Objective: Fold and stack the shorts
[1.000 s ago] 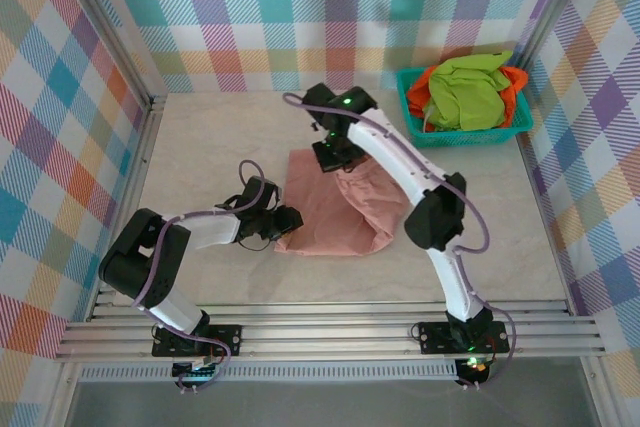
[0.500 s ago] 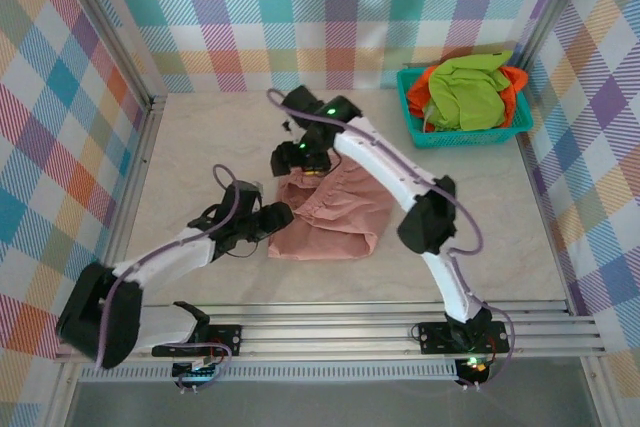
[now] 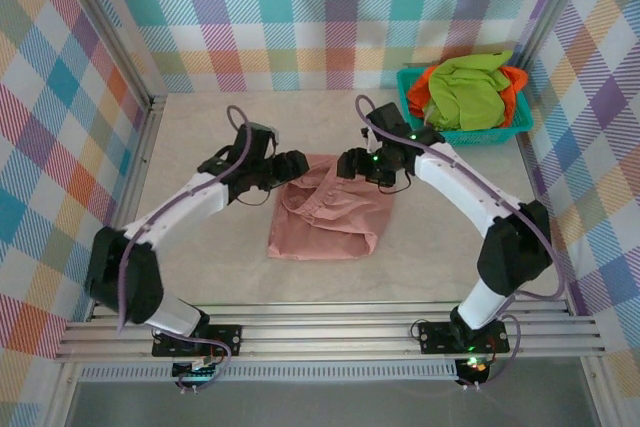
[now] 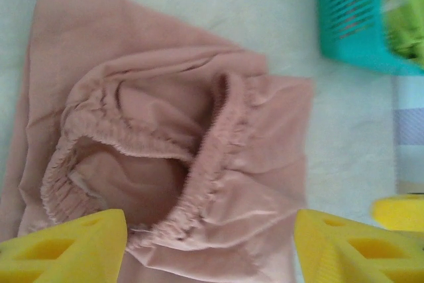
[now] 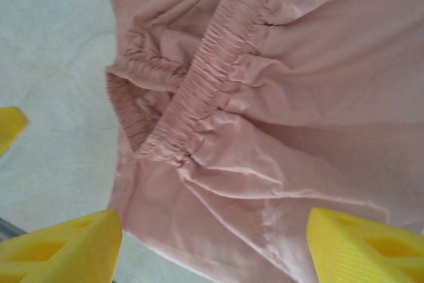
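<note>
Moved since half a second ago: both arms. At centre of table, dusty pink shorts crumpled, waistband bunched. Far right, teal basket holding lime green shorts over orange shorts. Left gripper and right gripper at pink shorts' far edge, fingers spread, empty.

Pink shorts crumpled, waistband gaping; lime green shorts heaped over orange shorts in basket

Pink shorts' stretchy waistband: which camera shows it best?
The right wrist view: the waistband runs across the picture close up, its gathers sharp. The left wrist view shows it near too, curling open, but softer. The top view takes in the whole pink shorts, with the waistband a small rumple.
</note>
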